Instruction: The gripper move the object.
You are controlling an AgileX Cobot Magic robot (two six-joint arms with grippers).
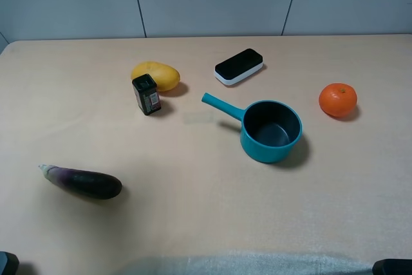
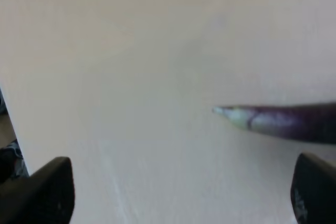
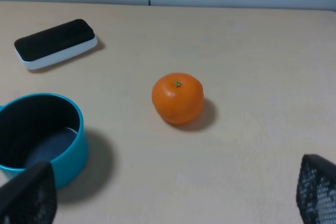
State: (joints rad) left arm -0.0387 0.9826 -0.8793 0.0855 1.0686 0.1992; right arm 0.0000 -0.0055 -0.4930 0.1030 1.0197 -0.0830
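The small black box with a reddish-white label stands upright on the table at the back left, right in front of a yellow fruit. It shows in neither wrist view. My left gripper is open and empty, low near the table's front left, with its fingers wide apart. My right gripper is open and empty near the front right. Both are far from the box. In the high view only dark slivers of the arms show at the bottom corners.
A purple eggplant lies at the front left, just ahead of the left gripper. A teal pot sits mid-table, handle towards the box. An orange is at the right. A black-and-white flat device lies at the back.
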